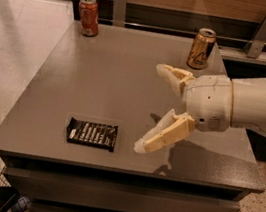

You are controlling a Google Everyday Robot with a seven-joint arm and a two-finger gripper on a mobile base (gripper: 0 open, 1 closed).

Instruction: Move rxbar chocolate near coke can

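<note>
Now, one camera view, looking down across the bench [118, 75]; clock directions are taken on the bench top, with 12 at the far edge by the wall.

The rxbar chocolate [92, 134] lay flat at about 7 o'clock, close to the near edge, with its long side running along that edge. The black wrapper faced up and showed lines of white print. Nothing touched it.

The coke can [88, 16] stood upright at about 11 o'clock, in the far left corner, well apart from the bar. It was red-orange with a silver top.

A second can [202, 48], gold-brown with dark markings, stood upright at about 1 o'clock near the far edge.

The end effector [149, 108] was over the bench at about 4 o'clock, reaching in from the right on the white arm [245, 101]. Its jaws were spread wide and held nothing. The upper finger [171, 74] pointed toward 10 o'clock and the lower finger [163, 136] toward 8 o'clock. The tip of the lower finger was near the right end of the bar but apart from it, with bare bench between them. A shadow lay on the bench beneath the lower finger.

The gold-brown can stood just beyond the upper finger, toward 12 o'clock, apart from it.
</note>
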